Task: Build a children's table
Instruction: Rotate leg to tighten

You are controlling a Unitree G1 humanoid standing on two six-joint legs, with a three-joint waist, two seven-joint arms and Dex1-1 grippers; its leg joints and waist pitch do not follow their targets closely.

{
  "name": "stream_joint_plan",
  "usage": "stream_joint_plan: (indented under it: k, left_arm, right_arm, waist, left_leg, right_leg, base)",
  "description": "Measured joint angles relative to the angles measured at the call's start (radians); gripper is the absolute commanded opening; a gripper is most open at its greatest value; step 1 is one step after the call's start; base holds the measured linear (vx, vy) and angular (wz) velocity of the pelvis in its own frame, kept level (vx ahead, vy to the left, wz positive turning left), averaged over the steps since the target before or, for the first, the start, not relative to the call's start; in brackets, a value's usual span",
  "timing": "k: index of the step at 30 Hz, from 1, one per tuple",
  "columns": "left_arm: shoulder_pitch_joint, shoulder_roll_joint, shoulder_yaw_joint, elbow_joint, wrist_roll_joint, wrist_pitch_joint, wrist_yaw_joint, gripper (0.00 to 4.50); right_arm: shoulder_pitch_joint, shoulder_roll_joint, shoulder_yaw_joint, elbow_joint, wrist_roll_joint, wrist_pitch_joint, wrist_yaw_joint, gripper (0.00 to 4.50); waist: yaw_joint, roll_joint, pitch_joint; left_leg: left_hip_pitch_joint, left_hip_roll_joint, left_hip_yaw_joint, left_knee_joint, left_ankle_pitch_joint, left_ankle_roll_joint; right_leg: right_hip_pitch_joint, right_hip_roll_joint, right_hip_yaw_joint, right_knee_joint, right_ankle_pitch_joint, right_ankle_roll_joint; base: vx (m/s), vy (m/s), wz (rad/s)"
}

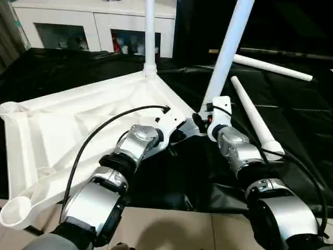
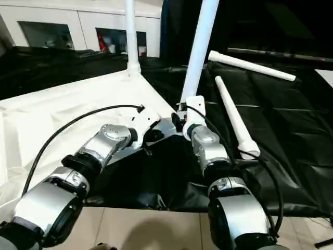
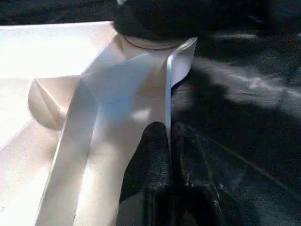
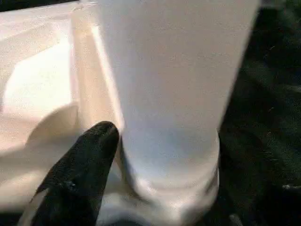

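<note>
From my head cameras the room reads evenly lit; the black sheet (image 1: 291,120) shows soft sheen. On the left wrist feed the tabletop (image 3: 42,52) glares white, background blurred.

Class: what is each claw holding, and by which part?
Left claw pinches the tabletop by its rim. Right claw is at the tilted leg's base; grip cannot be told.

White tabletop (image 1: 78,120) and legs (image 1: 257,122) on a black sheet (image 1: 291,104); silver forearms (image 1: 93,200), black fingers (image 3: 160,174).
</note>
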Motion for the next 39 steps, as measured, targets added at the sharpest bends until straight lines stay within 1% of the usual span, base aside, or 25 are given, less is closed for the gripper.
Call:
stream_joint_plan:
  k: [1, 4, 6, 8, 10, 12, 13, 15, 16, 17, 19, 22, 26, 28, 31, 33, 39]
  left_arm:
    - [0.000, 0.005, 0.000, -0.001, 0.000, -0.004, -0.003, 0.00]
    - [0.002, 0.022, 0.001, -0.002, 0.000, -0.020, -0.026, 0.00]
    - [0.013, 0.049, 0.001, -0.017, -0.001, -0.038, -0.075, 0.00]
    - [0.020, 0.075, 0.001, -0.021, -0.003, -0.065, -0.125, 0.00]
    - [0.030, 0.109, -0.001, -0.035, -0.009, -0.089, -0.204, 0.00]
    - [0.045, 0.131, -0.004, -0.051, -0.013, -0.111, -0.269, 0.00]
    - [0.054, 0.154, -0.007, -0.064, -0.021, -0.121, -0.322, 0.00]
    - [0.061, 0.171, -0.016, -0.079, -0.029, -0.130, -0.379, 0.00]
    - [0.066, 0.176, -0.021, -0.089, -0.034, -0.131, -0.414, 0.00]
    - [0.067, 0.177, -0.023, -0.090, -0.035, -0.131, -0.427, 0.00]
    - [0.090, 0.195, -0.033, -0.134, -0.049, -0.126, -0.503, 0.00]
    - [0.103, 0.206, -0.042, -0.159, -0.050, -0.127, -0.571, 0.00]
    - [0.106, 0.208, -0.042, -0.163, -0.051, -0.127, -0.585, 0.00]
    - [0.109, 0.209, -0.042, -0.167, -0.051, -0.127, -0.586, 0.00]
    - [0.116, 0.214, -0.042, -0.182, -0.051, -0.126, -0.594, 0.00]
    - [0.122, 0.216, -0.042, -0.194, -0.051, -0.125, -0.594, 0.00]
    - [0.122, 0.216, -0.042, -0.197, -0.051, -0.118, -0.595, 0.00]
  right_arm:
    - [0.007, -0.004, 0.003, -0.007, 0.000, 0.001, 0.020, 3.73]
    - [0.025, -0.025, 0.014, -0.018, 0.000, 0.005, 0.085, 3.73]
    - [0.054, -0.076, 0.050, -0.066, 0.000, 0.009, 0.195, 3.73]
    - [0.071, -0.103, 0.080, -0.105, -0.006, 0.008, 0.273, 3.73]
    - [0.099, -0.155, 0.120, -0.153, -0.016, 0.003, 0.372, 3.73]
    - [0.119, -0.190, 0.139, -0.188, -0.019, -0.005, 0.447, 3.73]
    - [0.129, -0.211, 0.148, -0.214, -0.019, -0.008, 0.500, 3.73]
    - [0.134, -0.229, 0.152, -0.242, -0.017, -0.008, 0.554, 3.73]
    - [0.137, -0.238, 0.157, -0.261, -0.015, -0.008, 0.585, 3.73]
    - [0.137, -0.238, 0.158, -0.265, -0.015, -0.008, 0.594, 3.73]
    - [0.155, -0.253, 0.190, -0.314, -0.011, -0.007, 0.658, 3.73]
    - [0.174, -0.273, 0.220, -0.339, -0.010, -0.006, 0.719, 3.73]
    - [0.195, -0.279, 0.236, -0.347, -0.018, -0.006, 0.745, 3.73]
    - [0.197, -0.279, 0.237, -0.347, -0.021, -0.006, 0.752, 3.47]
    - [0.197, -0.282, 0.237, -0.353, -0.028, -0.005, 0.752, 3.28]
    - [0.197, -0.283, 0.237, -0.356, -0.028, -0.003, 0.754, 3.03]
    - [0.197, -0.283, 0.236, -0.358, -0.027, 0.005, 0.757, 2.76]
  waist:
    - [-0.001, 0.000, 0.000]
    - [-0.002, 0.000, 0.000]
    - [0.000, 0.001, 0.000]
    - [0.002, 0.001, 0.000]
    - [0.009, 0.003, 0.002]
    - [0.013, 0.003, 0.002]
    - [0.018, 0.003, 0.002]
    - [0.028, 0.003, 0.002]
    - [0.037, 0.003, 0.002]
    - [0.040, 0.003, 0.002]
    - [0.048, 0.004, 0.002]
    - [0.061, 0.004, 0.003]
    - [0.060, 0.004, 0.003]
    - [0.060, 0.004, 0.003]
    - [0.060, 0.003, 0.003]
    - [0.060, 0.003, 0.003]
    - [0.060, 0.003, 0.003]
  left_leg:
    - [-0.001, 0.000, 0.000, 0.000, 0.000, 0.000]
    - [-0.001, 0.000, 0.000, -0.002, 0.000, 0.000]
    - [-0.001, 0.000, 0.000, -0.003, 0.000, 0.000]
    - [-0.002, 0.001, 0.000, -0.003, 0.000, 0.000]
    - [-0.003, 0.001, 0.000, -0.003, 0.000, 0.000]
    - [-0.003, 0.001, 0.000, -0.003, 0.000, 0.000]
    - [-0.004, 0.001, 0.000, -0.003, 0.000, 0.001]
    - [-0.004, 0.001, 0.001, -0.002, 0.000, 0.001]
    - [-0.004, 0.001, 0.001, -0.001, 0.000, 0.001]
    - [-0.004, 0.001, 0.001, -0.001, 0.000, 0.001]
    - [-0.004, 0.001, 0.002, -0.001, 0.000, 0.001]
    - [-0.004, 0.001, 0.002, -0.001, 0.000, 0.001]
    - [-0.004, 0.001, 0.002, -0.001, 0.000, 0.001]
    - [-0.004, 0.001, 0.002, -0.001, 0.000, 0.001]
    - [-0.004, 0.001, 0.002, -0.001, 0.000, 0.001]
    - [-0.004, 0.001, 0.002, -0.001, 0.000, 0.001]
    - [-0.004, 0.001, 0.002, -0.001, 0.000, 0.001]
  right_leg:
    - [-0.001, 0.000, 0.000, 0.000, 0.000, 0.000]
    - [-0.002, 0.000, 0.000, 0.001, 0.001, 0.000]
    - [-0.002, 0.000, -0.001, 0.000, 0.000, 0.001]
    - [-0.004, 0.001, -0.001, 0.000, 0.000, 0.001]
    - [-0.004, 0.001, 0.000, 0.000, -0.001, 0.002]
    - [-0.004, 0.001, 0.000, 0.000, -0.002, 0.001]
    - [-0.004, 0.001, 0.000, -0.001, -0.002, 0.001]
    - [-0.004, 0.001, 0.000, -0.001, -0.003, 0.001]
    - [-0.004, 0.001, 0.000, -0.001, -0.003, 0.001]
    - [-0.004, 0.001, 0.000, -0.001, -0.003, 0.001]
    - [-0.004, 0.000, 0.000, -0.001, -0.003, 0.001]
    - [-0.004, 0.000, 0.000, 0.000, -0.003, 0.001]
    - [-0.004, 0.000, 0.000, 0.001, -0.002, 0.000]
    - [-0.004, 0.000, 0.000, 0.001, -0.002, 0.000]
    - [-0.004, 0.000, 0.000, 0.001, -0.003, 0.001]
    - [-0.004, 0.000, 0.000, 0.001, -0.003, 0.001]
    - [-0.004, 0.000, 0.000, 0.001, -0.003, 0.001]
  base:
    - [0.000, 0.000, 0.00]
    - [0.000, 0.000, 0.00]
    - [0.000, 0.000, 0.00]
    - [0.000, 0.000, 0.00]
    - [0.000, 0.000, 0.00]
    - [0.000, 0.000, 0.00]
    - [0.000, 0.000, 0.00]
    - [0.000, 0.000, 0.00]
    - [0.000, 0.000, 0.00]
    - [0.000, 0.000, 0.00]
    - [0.000, 0.000, 0.00]
    - [0.000, 0.000, 0.00]
    - [0.000, 0.000, 0.00]
    - [0.000, 0.000, 0.00]
    - [0.000, 0.000, 0.00]
    - [0.000, 0.000, 0.00]
    - [0.000, 0.000, 0.00]
